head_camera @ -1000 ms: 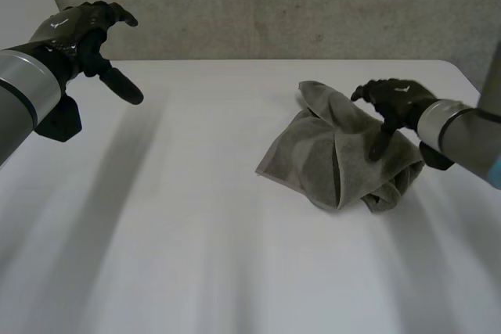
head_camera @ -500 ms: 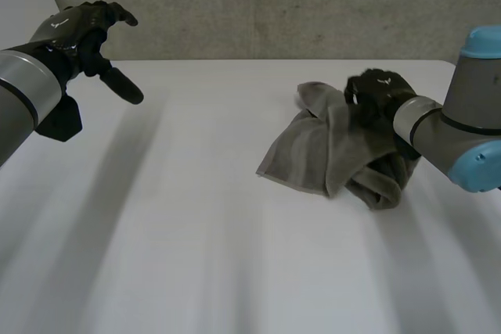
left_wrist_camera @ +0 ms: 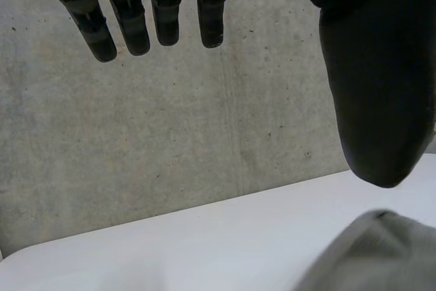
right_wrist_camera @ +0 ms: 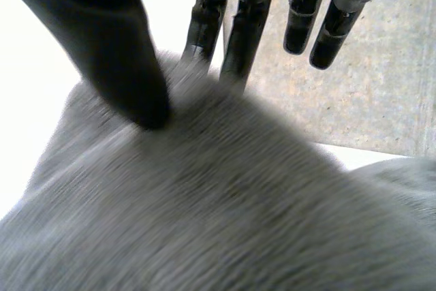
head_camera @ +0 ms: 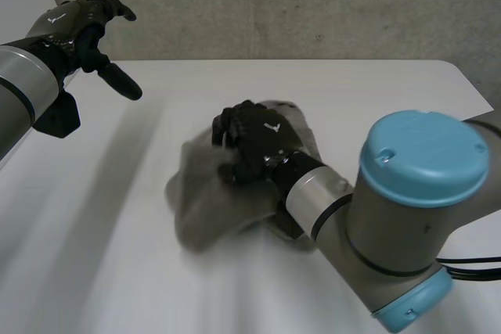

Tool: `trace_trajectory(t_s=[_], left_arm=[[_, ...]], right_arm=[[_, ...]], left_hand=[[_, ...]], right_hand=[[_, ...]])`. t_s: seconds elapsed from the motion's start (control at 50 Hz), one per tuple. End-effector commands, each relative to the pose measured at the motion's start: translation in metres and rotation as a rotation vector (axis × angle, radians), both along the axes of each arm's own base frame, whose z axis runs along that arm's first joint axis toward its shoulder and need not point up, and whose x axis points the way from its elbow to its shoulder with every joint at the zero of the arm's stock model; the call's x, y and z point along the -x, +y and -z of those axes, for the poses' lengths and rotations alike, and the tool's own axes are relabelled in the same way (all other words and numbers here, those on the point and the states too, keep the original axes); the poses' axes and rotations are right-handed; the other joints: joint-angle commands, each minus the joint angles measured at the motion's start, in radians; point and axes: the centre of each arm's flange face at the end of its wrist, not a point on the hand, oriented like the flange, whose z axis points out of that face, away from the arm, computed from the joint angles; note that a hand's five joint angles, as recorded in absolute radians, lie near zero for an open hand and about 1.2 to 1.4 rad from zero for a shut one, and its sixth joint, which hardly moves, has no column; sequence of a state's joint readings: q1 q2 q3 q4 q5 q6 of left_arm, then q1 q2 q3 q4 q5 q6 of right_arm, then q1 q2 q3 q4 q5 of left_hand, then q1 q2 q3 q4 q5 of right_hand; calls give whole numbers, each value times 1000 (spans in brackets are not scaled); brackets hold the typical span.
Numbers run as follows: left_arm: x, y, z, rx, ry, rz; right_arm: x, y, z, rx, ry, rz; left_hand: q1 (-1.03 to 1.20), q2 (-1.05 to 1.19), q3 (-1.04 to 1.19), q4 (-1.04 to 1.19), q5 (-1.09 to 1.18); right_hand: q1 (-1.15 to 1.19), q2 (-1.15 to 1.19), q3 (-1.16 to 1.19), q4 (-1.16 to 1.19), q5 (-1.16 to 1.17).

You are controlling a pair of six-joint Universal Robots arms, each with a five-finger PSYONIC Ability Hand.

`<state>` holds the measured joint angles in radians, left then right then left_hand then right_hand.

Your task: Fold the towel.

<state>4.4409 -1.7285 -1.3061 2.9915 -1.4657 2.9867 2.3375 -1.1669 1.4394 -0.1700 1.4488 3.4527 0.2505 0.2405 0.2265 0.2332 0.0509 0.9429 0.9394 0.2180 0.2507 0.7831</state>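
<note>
While you look from the head view, your right hand (head_camera: 254,140) holds the towel (head_camera: 210,207) over the middle of the table (head_camera: 109,263). Left wrist: your left hand (left_wrist_camera: 371,86) has straight fingers (left_wrist_camera: 163,15), holding nothing. Right wrist: thumb and fingers pinch the towel. I think you're folding it over; next, lay it flat.

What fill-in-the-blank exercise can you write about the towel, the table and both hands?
1. The towel is held over a ___ table.
2. The right hand pinches the towel between fingers and ___.
3. The left hand is open and holds ___.
Missing words: white; thumb; nothing.
</note>
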Motion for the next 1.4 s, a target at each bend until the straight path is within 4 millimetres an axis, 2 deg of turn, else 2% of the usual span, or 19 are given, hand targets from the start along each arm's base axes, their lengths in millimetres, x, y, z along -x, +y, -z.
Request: trace_trajectory(t_s=[0.02, 0.12, 0.16, 0.22, 0.34, 0.46, 0.56, 0.6, 0.66, 0.76, 1.0, 1.04, 1.06, 1.16, 1.22, 1.26, 1.28, 1.32, 1.4], left_arm=[[0, 1, 3, -10, -3, 2], [1, 5, 10, -39, -12, 10], [2, 14, 22, -86, -26, 24], [0, 28, 35, -132, -41, 43], [-6, 49, 56, -188, -82, 72], [-17, 65, 85, -258, -138, 66], [-22, 69, 100, -284, -149, 53], [-32, 61, 103, -275, -144, 10], [-38, 56, 104, -273, -142, -18], [-61, 40, 104, -269, -162, -100], [-64, 43, 119, -311, -162, -95], [-63, 44, 120, -309, -162, -91], [-63, 44, 120, -309, -162, -91], [-59, 48, 119, -303, -164, -75], [-57, 49, 118, -298, -164, -66], [-49, 53, 115, -286, -167, -32], [-49, 54, 115, -286, -167, -32], [-38, 60, 114, -276, -172, 15], [-26, 66, 113, -266, -177, 63]], right_arm=[[12, -15, 4, 5, 126, 29], [37, -39, -13, 45, 182, 104], [53, -54, -44, 153, 166, 131], [55, -58, -56, 249, 213, 50], [49, -57, -46, 293, 319, -97], [31, -57, -22, 281, 434, -199], [8, -37, 0, 288, 474, -309], [-3, -19, 13, 298, 501, -377], [-8, -10, 18, 316, 517, -411], [-26, 30, 28, 454, 581, -549], [-47, 57, 43, 640, 636, -656], [-51, 58, 51, 654, 654, -669], [-51, 58, 51, 654, 654, -669], [-51, 49, 46, 704, 676, -617], [-51, 43, 40, 717, 674, -575], [-39, 12, 23, 724, 683, -413], [-39, 12, 23, 724, 683, -412], [-15, -28, 11, 673, 702, -195], [10, -51, 5, 606, 685, -35]], left_hand=[[-72, -62, -52, -59, -47], [-72, -62, -52, -59, -47], [-69, -59, -52, -59, -44], [-63, -53, -52, -59, -38], [-58, -48, -52, -59, -32], [-72, -62, -52, -59, -47], [-72, -62, -52, -59, -47], [-72, -62, -52, -59, -47], [-72, -62, -52, -59, -47], [-72, -62, -52, -59, -47], [-72, -62, -52, -59, -47], [-72, -62, -52, -59, -47], [-72, -62, -52, -59, -47], [-72, -62, -52, -59, -47], [-72, -62, -52, -59, -47], [-72, -62, -52, -59, -47], [-72, -62, -52, -59, -47], [-72, -62, -52, -59, -47], [-72, -62, -52, -59, -47]], right_hand=[[-768, -765, -44, -76, -783], [-768, -765, -44, -76, -783], [-768, -765, -44, -76, -783], [-768, -765, -44, -76, -783], [-768, -765, -44, -76, -783], [-768, -765, -44, -76, -783], [-723, -719, -44, -76, -738], [-702, -699, -44, -76, -717], [-702, -699, -44, -76, -717], [-682, -678, -44, -76, -697], [-626, -623, -44, -76, -641], [-387, -383, -44, -76, -401], [-385, -382, -44, -76, -400], [204, 207, -44, -76, 189], [355, 358, -44, -76, 340], [453, 457, -44, -76, 439], [453, 457, -44, -76, 439], [453, 457, -44, -76, 439], [453, 457, -44, -76, 439]])
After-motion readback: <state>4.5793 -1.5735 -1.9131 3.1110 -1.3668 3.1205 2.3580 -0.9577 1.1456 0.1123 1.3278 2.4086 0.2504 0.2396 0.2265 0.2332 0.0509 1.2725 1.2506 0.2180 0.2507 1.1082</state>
